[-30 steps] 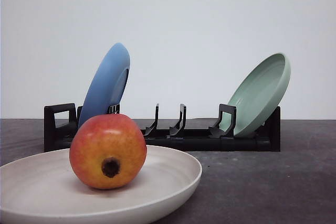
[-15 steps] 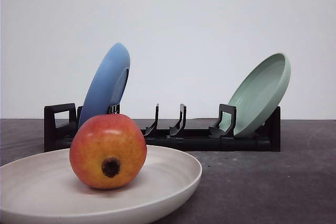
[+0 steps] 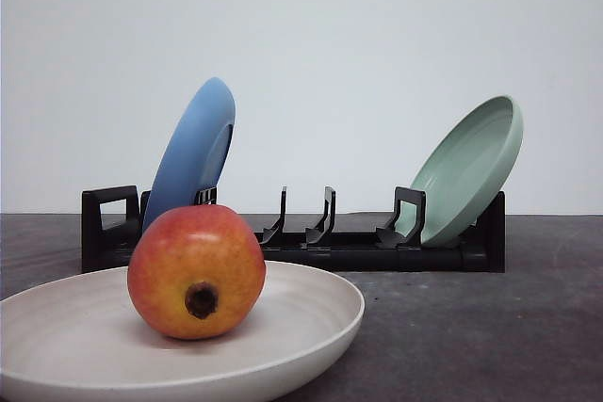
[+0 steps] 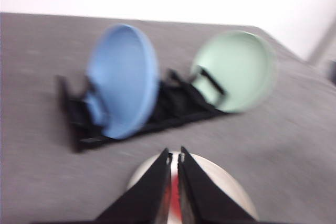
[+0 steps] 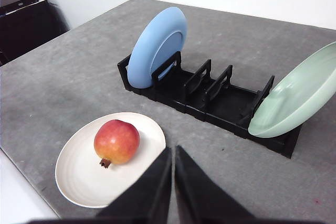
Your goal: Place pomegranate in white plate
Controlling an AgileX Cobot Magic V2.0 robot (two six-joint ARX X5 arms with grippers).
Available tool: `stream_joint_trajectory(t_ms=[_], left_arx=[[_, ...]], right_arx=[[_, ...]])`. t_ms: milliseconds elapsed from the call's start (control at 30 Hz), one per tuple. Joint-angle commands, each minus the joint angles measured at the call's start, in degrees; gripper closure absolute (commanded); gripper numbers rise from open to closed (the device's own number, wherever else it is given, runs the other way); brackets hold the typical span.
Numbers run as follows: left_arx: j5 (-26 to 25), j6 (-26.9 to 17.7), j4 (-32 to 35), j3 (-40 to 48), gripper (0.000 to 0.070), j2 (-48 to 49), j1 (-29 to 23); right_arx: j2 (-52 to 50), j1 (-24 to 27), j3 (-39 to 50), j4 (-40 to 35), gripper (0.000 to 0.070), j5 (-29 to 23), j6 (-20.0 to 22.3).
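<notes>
The pomegranate (image 3: pixel 196 272), red fading to orange-yellow with a dark calyx facing the camera, rests inside the white plate (image 3: pixel 311 313) at the front left of the table. From the right wrist, the pomegranate (image 5: pixel 116 141) lies near the middle of the white plate (image 5: pixel 79 174), and my right gripper (image 5: pixel 174 153) is shut, raised beside the plate with nothing held. The left wrist view is blurred: my left gripper (image 4: pixel 175 156) is shut above the white plate (image 4: pixel 226 184), with a sliver of the red pomegranate (image 4: pixel 167 203) showing between the fingers.
A black dish rack (image 3: pixel 330 242) stands behind the plate, holding a blue plate (image 3: pixel 193 152) at its left end and a pale green plate (image 3: pixel 471 167) at its right end. The grey table (image 3: pixel 490 327) extends to the right. A dark cabinet (image 5: pixel 26 19) sits beyond the table edge.
The front view has shifted very slightly; the pomegranate and plates keep their places. No gripper enters the front view.
</notes>
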State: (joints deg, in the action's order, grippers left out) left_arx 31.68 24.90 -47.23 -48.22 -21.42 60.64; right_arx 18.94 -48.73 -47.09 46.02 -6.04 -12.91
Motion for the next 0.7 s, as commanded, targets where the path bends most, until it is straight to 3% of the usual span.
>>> stream_joint_trajectory(t_ms=[0,167,367,467,667], left_arx=[[0.19,-7.85,2.62,1.52,0.0700,0.83,-5.18],[-3.72,-16.97,14.33,12.73,0.0700,5.42,-24.49],[-22.47,-26.14,32.36,29.46,0.0700,11.84,-44.12],[-28.51,-27.60,39.65,36.87,0.0700,13.61,-50.33],[-29.00,-27.47,42.53,45.08,0.0700,16.74,-56.34]], right_arx=[[0.02,-0.55,-0.57,-0.59,0.0698,-0.02,0.06],[0.02,-0.55,-0.57,-0.59,0.0698,-0.02,0.07],[0.02,-0.55,-0.57,-0.59,0.0698,-0.02,0.05],[0.02,-0.55,-0.57,-0.59,0.0698,-0.02,0.07],[0.02,-0.55,-0.57,-0.59,0.0698,-0.02,0.04]])
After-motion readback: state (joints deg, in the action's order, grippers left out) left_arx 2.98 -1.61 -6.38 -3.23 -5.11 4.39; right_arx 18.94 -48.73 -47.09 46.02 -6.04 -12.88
